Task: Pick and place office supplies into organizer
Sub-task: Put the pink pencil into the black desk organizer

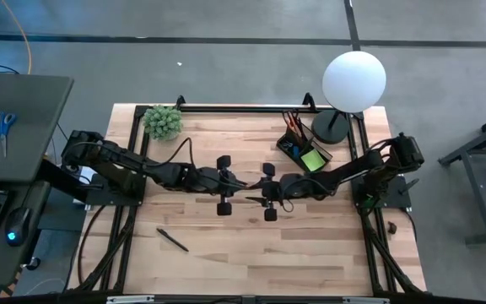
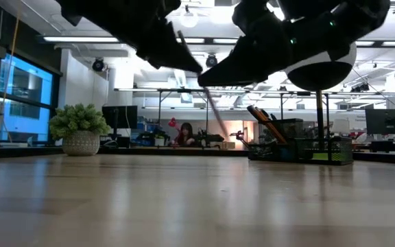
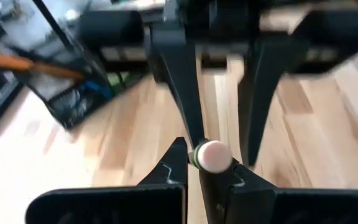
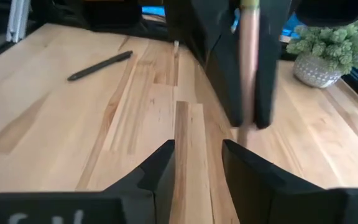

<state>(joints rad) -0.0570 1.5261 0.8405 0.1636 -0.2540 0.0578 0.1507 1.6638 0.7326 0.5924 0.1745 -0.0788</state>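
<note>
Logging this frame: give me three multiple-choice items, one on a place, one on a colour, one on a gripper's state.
1. Where does the loose black pen lie?
A. In the organizer
B. On the bare table, on the left arm's side
C. Under the lamp

2. What colour is the sticky-note pad in the organizer?
A. Lime green
B. Pink
C. White

3. What is the left gripper doing?
A. Open, empty
B. Shut on a pencil
C. Shut on the pen

Answers:
1 B: the black pen lies alone on the wood, far from the organizer.
2 A: the sticky-note pad shows bright green.
3 B: the left gripper pinches the pencil near its eraser end, while the right gripper faces it mid-table, open.
</note>
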